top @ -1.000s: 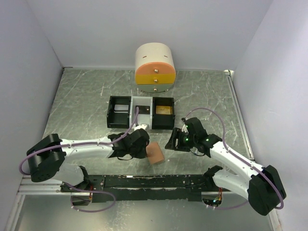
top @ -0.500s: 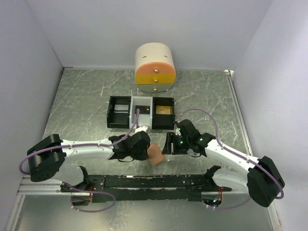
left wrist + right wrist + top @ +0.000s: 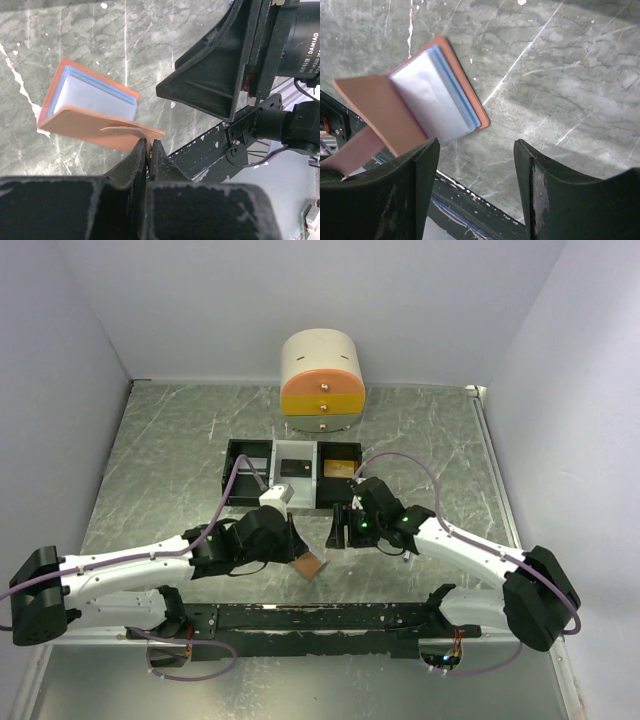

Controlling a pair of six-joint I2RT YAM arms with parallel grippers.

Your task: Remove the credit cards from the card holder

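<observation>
Card holder [image 3: 312,563]: tan-brown leather, open, close to the near edge of the table [image 3: 170,440] and about midway along it, between the two grippers and on the near side of the trays
Holder covers: one cover faces the marbled table top, the other is swung up and away from it like an open book [image 3: 375,107]; whether the lower cover rests on the table cannot be told
Holder inside: light blue lining with a stack of pale, glossy sleeves [image 3: 95,97] against the lower cover; whether a card sits in them cannot be told
Left gripper [image 3: 149,145]: clenched, jaws pressed together on the thin tan strap [image 3: 127,131] that runs off the raised cover
Right gripper [image 3: 476,150]: released, jaws standing well apart with nothing between them, hanging over the holder's open side; from above it is just beside the holder, not touching it
Trays: three in a row near the middle of the table, a left black tray [image 3: 228,475], a white tray [image 3: 300,452] and a right black tray [image 3: 339,448], touching side to side
Orange-gold card [image 3: 340,469]: lying flat in the right black tray
Dark card [image 3: 291,467]: lying flat in the white tray
Left black tray contents: something pale, too small to tell
Drawer unit [image 3: 321,383]: rounded, cream above and orange below, at the middle of the table's far edge, beyond the trays
</observation>
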